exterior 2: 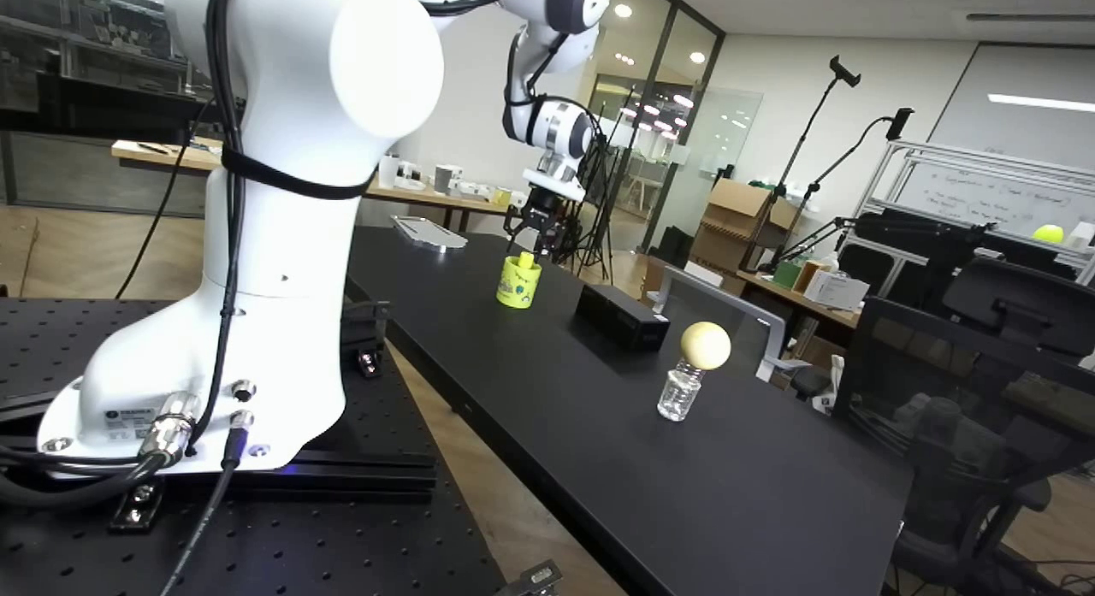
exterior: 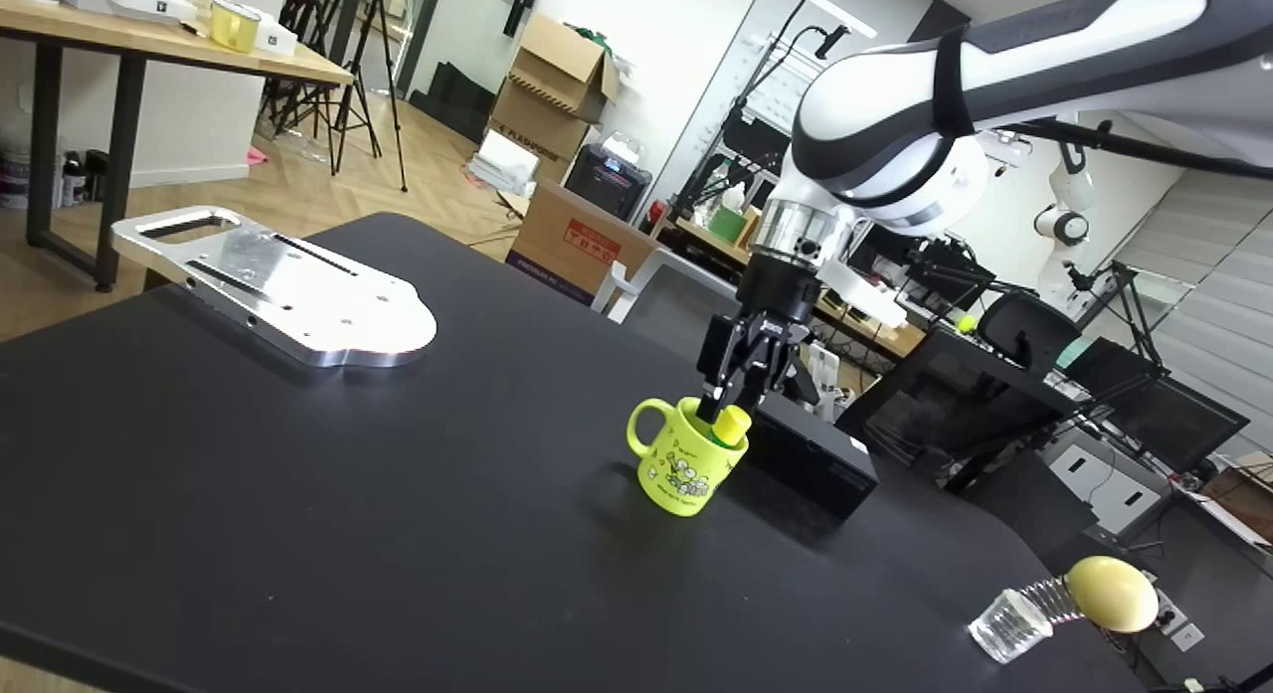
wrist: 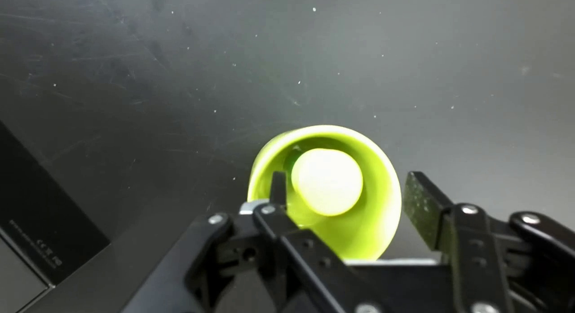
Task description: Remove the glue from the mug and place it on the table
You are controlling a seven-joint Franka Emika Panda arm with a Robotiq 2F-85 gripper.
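Observation:
The lime yellow-green mug (exterior: 688,471) stands upright on the black table (exterior: 448,534), its handle showing in that exterior view. It also shows in an exterior view (exterior 2: 517,286) and the wrist view (wrist: 382,209). The glue stands in the mug. Its yellow cap (exterior: 732,426) rises above the rim; its green body is mostly hidden. The cap shows pale from above in the wrist view (wrist: 327,182). My gripper (wrist: 346,187) is open above the mug. In the wrist view one finger overlaps the mug's opening beside the glue; the other appears outside the rim. Finger depth is unclear.
A black box (exterior: 811,459) lies close beside the mug. A metal plate with a handle slot (exterior: 288,285) lies at the table's far end. A pale yellow ball on a spring in a clear cup (exterior 2: 705,346) stands farther along the table. A grey chair (exterior 2: 719,322) is behind the box.

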